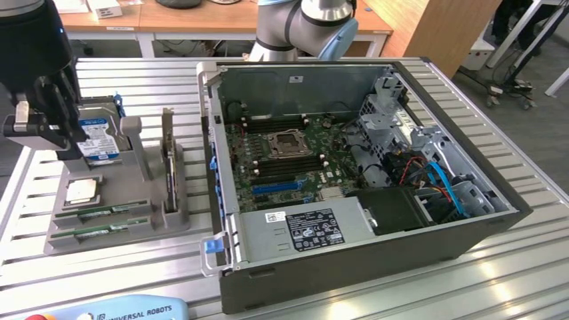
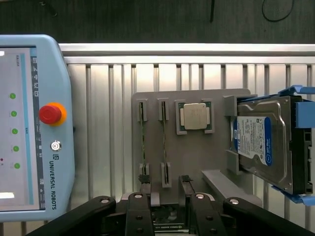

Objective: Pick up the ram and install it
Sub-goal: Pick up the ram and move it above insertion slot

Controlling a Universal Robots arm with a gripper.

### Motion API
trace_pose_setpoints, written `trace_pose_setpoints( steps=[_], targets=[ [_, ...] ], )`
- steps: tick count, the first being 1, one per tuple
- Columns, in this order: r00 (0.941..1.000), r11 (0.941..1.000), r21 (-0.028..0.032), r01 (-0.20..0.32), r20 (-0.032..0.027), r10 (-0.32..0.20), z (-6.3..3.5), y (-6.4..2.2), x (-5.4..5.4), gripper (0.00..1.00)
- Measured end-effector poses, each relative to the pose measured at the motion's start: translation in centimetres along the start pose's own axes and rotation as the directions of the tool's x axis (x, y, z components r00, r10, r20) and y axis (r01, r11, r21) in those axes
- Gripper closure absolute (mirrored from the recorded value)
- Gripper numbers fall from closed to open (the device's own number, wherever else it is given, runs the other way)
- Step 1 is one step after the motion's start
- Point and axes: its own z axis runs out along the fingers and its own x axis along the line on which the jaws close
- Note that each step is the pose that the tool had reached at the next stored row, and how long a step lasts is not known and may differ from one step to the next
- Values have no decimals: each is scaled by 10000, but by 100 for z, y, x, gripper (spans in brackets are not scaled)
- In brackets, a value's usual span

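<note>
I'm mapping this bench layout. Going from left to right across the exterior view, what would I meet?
In order: hard drive → upright gray fixture plate → then, inside the open computer case, CPU socket → blue cable.

Above the 2 ram sticks (image 2: 164, 142) you have open room; the upright hard drive (image 2: 258, 142) and the teach pendant (image 2: 29, 123) flank them.

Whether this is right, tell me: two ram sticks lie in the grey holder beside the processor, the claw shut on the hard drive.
Wrong on the claw: the wrist view shows it open, holding nothing, the hard drive apart from it. The two ram sticks do lie in the grey holder beside the processor.
</note>
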Motion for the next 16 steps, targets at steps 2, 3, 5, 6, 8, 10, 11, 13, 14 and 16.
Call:
trace_pose_setpoints(
  steps=[2, 3, 5, 6, 8, 10, 11, 13, 14, 16],
  targets=[
    [10000, 10000, 0, -1, 0, 1, 17, 0, 0, 64],
    [10000, 10000, -1, 0, 0, 0, 24, -1, 0, 64],
    [10000, 10000, 0, 0, 1, 0, 44, -2, 1, 64],
    [10000, 10000, 0, 0, 0, 0, 54, -2, 1, 64],
    [10000, 10000, -1, 0, 0, 0, 75, -3, 1, 64],
    [10000, 10000, 0, 0, 0, 0, 96, -4, 1, 64],
    [10000, 10000, -1, 0, 0, 0, 107, -4, 1, 64],
    [10000, 10000, 0, 0, 0, 0, 129, -5, 2, 64],
    [10000, 10000, -1, 0, 0, 0, 140, -6, 2, 64],
    [10000, 10000, 0, 0, 0, 0, 163, -7, 2, 64]
  ],
)
